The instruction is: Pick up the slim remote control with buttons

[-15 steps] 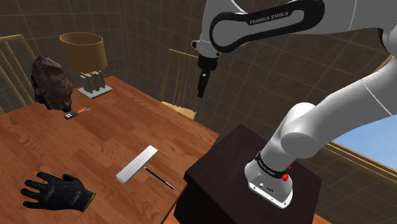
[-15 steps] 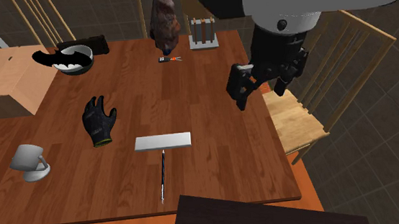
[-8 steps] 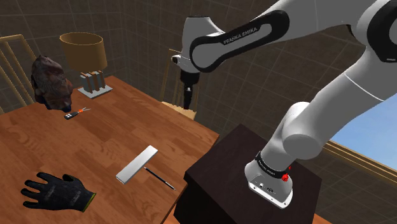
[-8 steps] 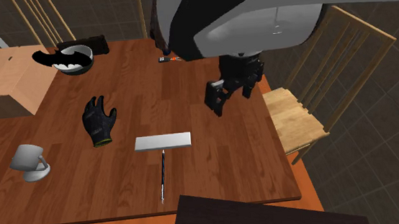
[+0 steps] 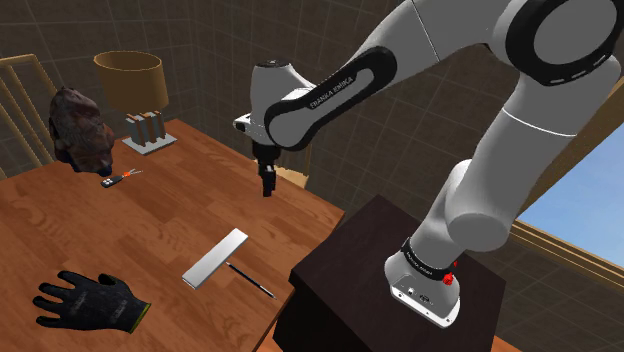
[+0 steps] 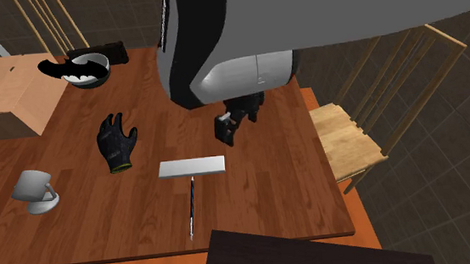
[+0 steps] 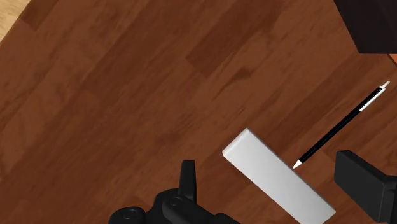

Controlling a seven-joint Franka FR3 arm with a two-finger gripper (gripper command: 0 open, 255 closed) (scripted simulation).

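The slim remote shows as a plain pale grey slab (image 5: pixel 215 257) lying flat on the brown wooden table (image 5: pixel 60 220), near the table's front edge by the stand. It also lies at the table's middle front (image 6: pixel 191 166). My black gripper (image 5: pixel 267 187) hangs open above the table, up and to the right of the remote in the shoulder view, clear of it. From the second exterior view the gripper (image 6: pixel 229 130) is just above and right of the slab. In the wrist view the remote (image 7: pixel 277 177) lies below the gap between my spread fingers (image 7: pixel 270 168); no buttons are visible.
A thin black pen (image 5: pixel 250 280) lies right beside the remote. A black glove (image 5: pixel 90 300), a small orange-tipped item (image 5: pixel 118 179), a dark furry lump (image 5: pixel 80 130), a lamp (image 5: pixel 130 80), a mug (image 6: pixel 33 190), a box (image 6: pixel 5 96) and a bowl (image 6: pixel 84 69) share the table. A wooden chair (image 6: pixel 376 100) stands beside it.
The arm has swung to the shoulder view's left and down, carrying the gripper from beside the table to over it, near the remote. The fingers have stayed open.
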